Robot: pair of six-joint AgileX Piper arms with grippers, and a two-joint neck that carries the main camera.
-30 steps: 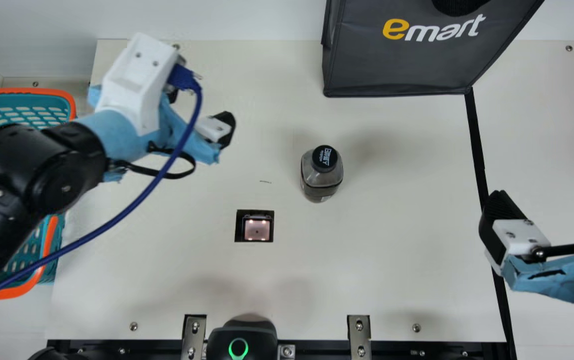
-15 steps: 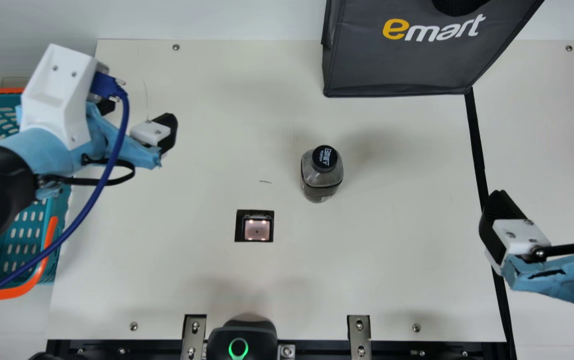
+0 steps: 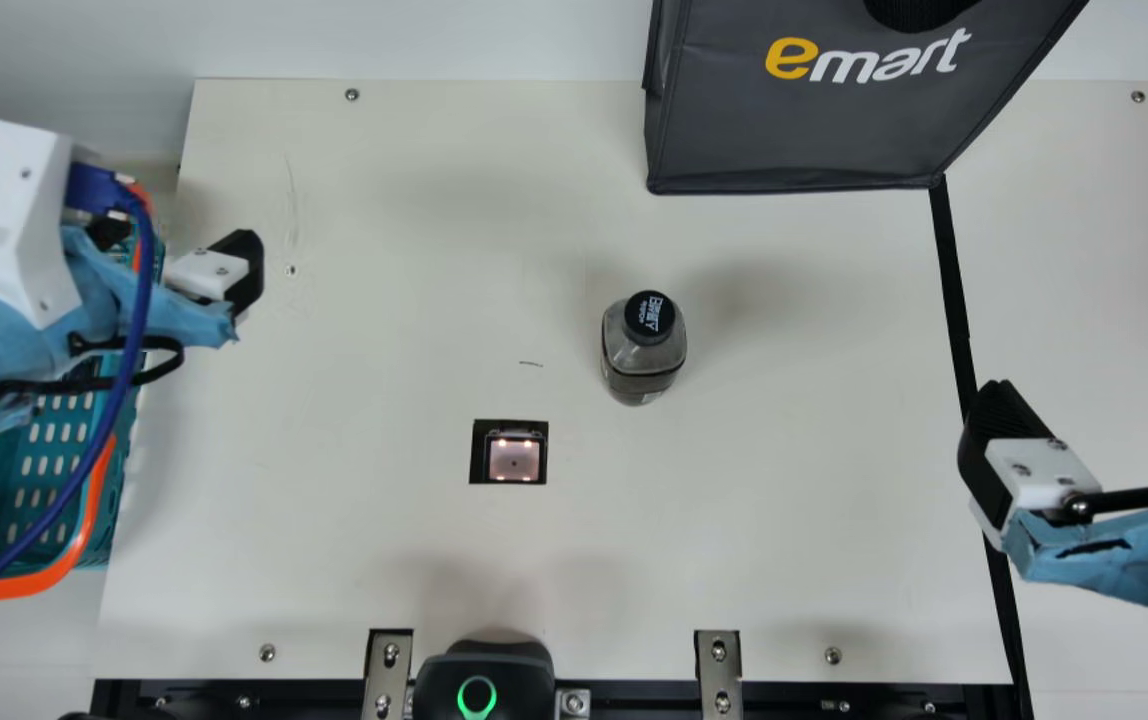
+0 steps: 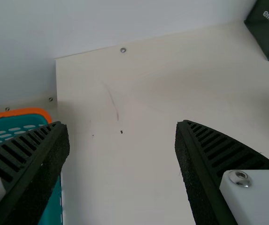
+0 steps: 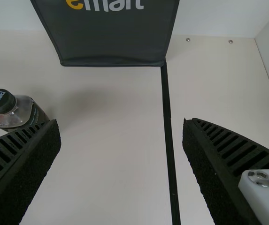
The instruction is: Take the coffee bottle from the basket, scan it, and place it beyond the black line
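Read the main view as a clock face, noon at its top.

Toward nine o'clock sits the teal plastic basket with an orange rim (image 3: pixel 97 492), just beside the cream counter (image 3: pixel 354 430), where the left arm can dip into it. The left gripper (image 4: pixel 120 125) is near ten o'clock, its jaws spread and holding nothing, presumably because its share, the lift out, is done.

Close to six o'clock is a rounded black device with a glowing green ring (image 3: pixel 482 672). Above it, a square black-framed window, lit pinkish inside (image 3: pixel 514 457), is set into the counter, likely so that a label can be read from below.

At about half past one from that window, the clear, dark-capped coffee bottle (image 3: pixel 642 345) stands upright and unheld. Whether it has been scanned I cannot tell. Its spot between window and line looks chosen for a handover, within the right arm's reach.

A dark grey fabric bag (image 3: pixel 814 110) rests near one o'clock. The straight black line (image 3: pixel 953 290) runs down from it; the bottle has yet to cross. Toward three o'clock, the right gripper (image 5: pixel 121 123) has its jaws parted and unloaded, probably ready to collect the bottle.
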